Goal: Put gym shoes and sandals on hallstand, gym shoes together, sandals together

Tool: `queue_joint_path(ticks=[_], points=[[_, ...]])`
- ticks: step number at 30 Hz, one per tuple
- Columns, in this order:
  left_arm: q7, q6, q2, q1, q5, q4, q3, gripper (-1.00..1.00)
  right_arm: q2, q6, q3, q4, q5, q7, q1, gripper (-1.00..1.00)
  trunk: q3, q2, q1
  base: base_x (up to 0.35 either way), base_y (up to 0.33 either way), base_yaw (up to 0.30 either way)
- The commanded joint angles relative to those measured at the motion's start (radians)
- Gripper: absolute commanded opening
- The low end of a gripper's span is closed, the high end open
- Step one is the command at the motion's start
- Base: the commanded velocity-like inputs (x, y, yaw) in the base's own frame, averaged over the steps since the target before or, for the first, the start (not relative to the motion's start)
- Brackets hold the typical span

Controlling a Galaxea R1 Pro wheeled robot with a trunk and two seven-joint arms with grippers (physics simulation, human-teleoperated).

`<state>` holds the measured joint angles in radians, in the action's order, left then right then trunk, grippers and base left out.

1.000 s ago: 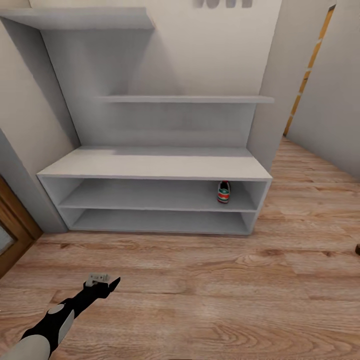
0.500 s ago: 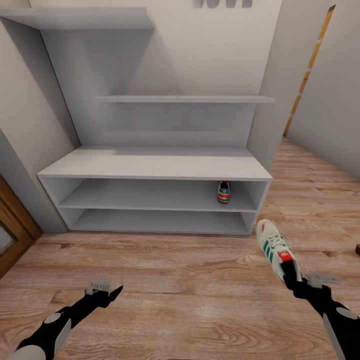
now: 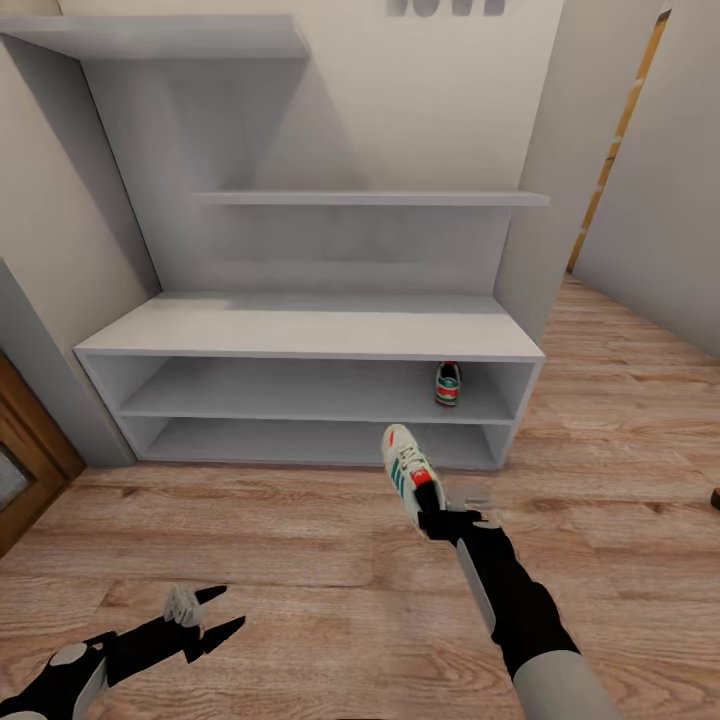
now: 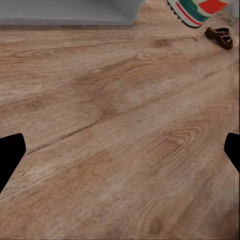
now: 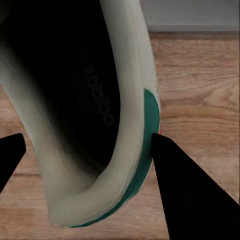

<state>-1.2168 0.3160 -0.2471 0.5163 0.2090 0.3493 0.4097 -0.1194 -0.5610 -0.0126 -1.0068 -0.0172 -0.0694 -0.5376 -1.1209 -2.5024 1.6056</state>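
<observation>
R gripper clamped on heel of gym shoe, held off the corridor floor, toe toward 12 o'clock, in front of hallstand. Second gym shoe on upper open shelf, at 3 o'clock end. L gripper spread, holding nothing, low at 7 o'clock. Sandal on floor, in L wrist cam.

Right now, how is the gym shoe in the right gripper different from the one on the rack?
The held gym shoe hangs above the corridor floor, pinched at its heel by the right gripper; the shelved gym shoe rests on the hallstand, on its upper open shelf at the right end. The held shoe shows its side stripes and points toward the rack; the shelved shoe shows one end only. Both are cream with green and red.
</observation>
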Motion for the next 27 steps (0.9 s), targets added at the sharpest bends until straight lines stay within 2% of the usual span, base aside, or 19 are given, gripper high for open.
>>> queue_joint_path(ticks=[1, 4, 7, 9, 11, 13, 15, 17, 21, 27], points=[[-0.023, 0.006, -0.008, 0.000, 0.009, 0.000, 0.008, 1.00, -0.007, -0.024, -0.001, 0.031, -0.007, -0.005, -0.033, -1.00, -0.001, 0.000, 0.000, 0.000, 0.000, 0.000], [-0.045, 0.021, -0.023, -0.001, 0.009, -0.001, 0.008, 1.00, -0.018, -0.045, -0.001, 0.125, -0.005, -0.007, -0.118, -1.00, -0.001, 0.000, 0.000, 0.000, 0.000, 0.000], [-0.054, 0.037, -0.030, -0.005, 0.011, -0.001, 0.005, 1.00, -0.023, -0.053, 0.001, 0.259, 0.019, -0.013, -0.241, -1.00, -0.001, 0.000, 0.000, 0.000, 0.000, 0.000], [-0.055, 0.039, -0.031, -0.009, 0.011, -0.001, 0.005, 1.00, -0.024, -0.054, 0.001, 0.293, 0.038, -0.024, -0.276, -1.00, -0.001, 0.000, 0.000, 0.000, 0.000, 0.000], [-0.056, 0.040, -0.032, -0.012, 0.010, 0.000, 0.004, 1.00, -0.024, -0.054, 0.002, 0.316, 0.065, -0.073, -0.307, -1.00, -0.001, 0.000, 0.000, 0.000, 0.000, 0.000], [-0.056, 0.041, -0.032, -0.013, 0.010, 0.000, 0.003, 1.00, -0.025, -0.054, 0.002, 0.324, 0.091, -0.135, -0.323, -1.00, -0.001, 0.000, 0.000, 0.000, 0.000, 0.000], [-0.056, 0.041, -0.032, -0.014, 0.010, 0.000, 0.003, 1.00, -0.025, -0.053, 0.002, 0.330, 0.167, -0.254, -0.344, -1.00, -0.001, 0.000, 0.000, 0.000, 0.000, 0.000], [-0.056, 0.041, -0.032, -0.014, 0.010, 0.000, 0.003, 1.00, -0.025, -0.053, 0.002, 0.331, 0.208, -0.289, -0.350, -1.00, -0.001, 0.000, 0.000, 0.000, 0.000, 0.000], [-0.056, 0.041, -0.031, -0.014, 0.010, 0.000, 0.003, 1.00, -0.024, -0.053, 0.002, 0.331, 0.236, -0.315, -0.353, -1.00, -0.001, 0.000, 0.000, 0.000, 0.000, 0.000], [-0.055, 0.041, -0.031, -0.015, 0.010, 0.000, 0.003, 1.00, -0.024, -0.053, 0.002, 0.330, 0.243, -0.371, -0.354, -1.00, -0.001, 0.000, 0.000, 0.000, 0.000, 0.000]])
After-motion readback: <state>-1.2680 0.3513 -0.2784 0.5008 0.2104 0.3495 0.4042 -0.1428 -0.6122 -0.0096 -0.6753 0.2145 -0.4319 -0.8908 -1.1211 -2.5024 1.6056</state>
